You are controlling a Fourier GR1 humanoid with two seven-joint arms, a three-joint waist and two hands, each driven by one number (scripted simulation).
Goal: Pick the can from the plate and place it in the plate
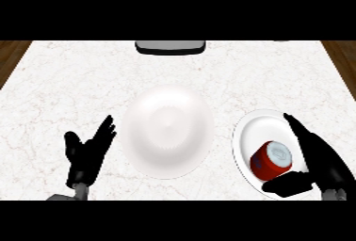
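A red can (pixel 272 161) with a pale lid lies tilted on a white plate (pixel 256 129) at the right of the counter. My right hand (pixel 322 162) is over that plate, fingers stretched along the can's right side and thumb reaching under it at the near side; it is open around the can. A second, larger white plate (pixel 167 131) sits at the counter's middle with nothing on it. My left hand (pixel 88 153) rests open at the lower left, fingers up, just left of the middle plate.
The counter (pixel 69 84) is pale marble with wooden floor showing past both far corners. A dark grey object (pixel 171 46) stands at the far edge, centre.
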